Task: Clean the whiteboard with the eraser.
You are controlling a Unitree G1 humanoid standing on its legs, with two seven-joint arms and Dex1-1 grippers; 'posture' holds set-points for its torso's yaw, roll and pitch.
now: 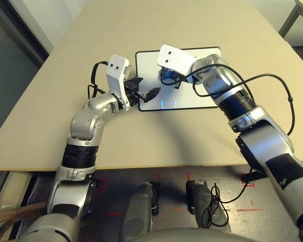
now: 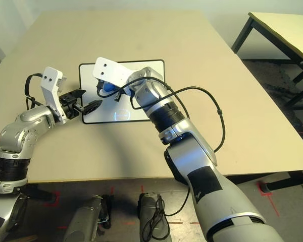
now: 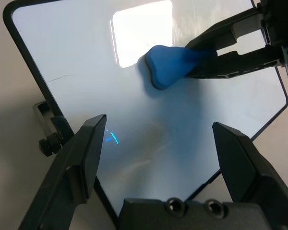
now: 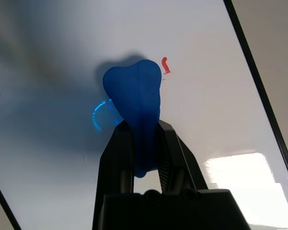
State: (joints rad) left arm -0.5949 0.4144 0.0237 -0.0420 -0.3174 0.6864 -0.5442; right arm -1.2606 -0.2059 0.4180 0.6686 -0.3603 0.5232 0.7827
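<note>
The whiteboard (image 1: 197, 97) lies flat on the tan table, with a faint blue circular reflection (image 1: 167, 102) near its front edge. My right gripper (image 4: 140, 132) is shut on the blue eraser (image 4: 134, 96) and holds its tip above the board's middle. A blue arc (image 4: 97, 116) of light and a small red stroke (image 4: 166, 64) show beside the eraser. My left gripper (image 1: 144, 92) is open, low over the board's left edge. Nothing is between its fingers (image 3: 81, 158). In the left wrist view the eraser (image 3: 165, 67) shows on the whiteboard (image 3: 86, 57) ahead of that gripper.
The tan table (image 1: 65, 75) spreads wide around the board, with its front edge close to my body. A black cable (image 2: 212, 116) loops off my right forearm over the table. A second table (image 2: 283, 30) stands at the back right. A small black knob (image 3: 48, 141) sits on the board's side.
</note>
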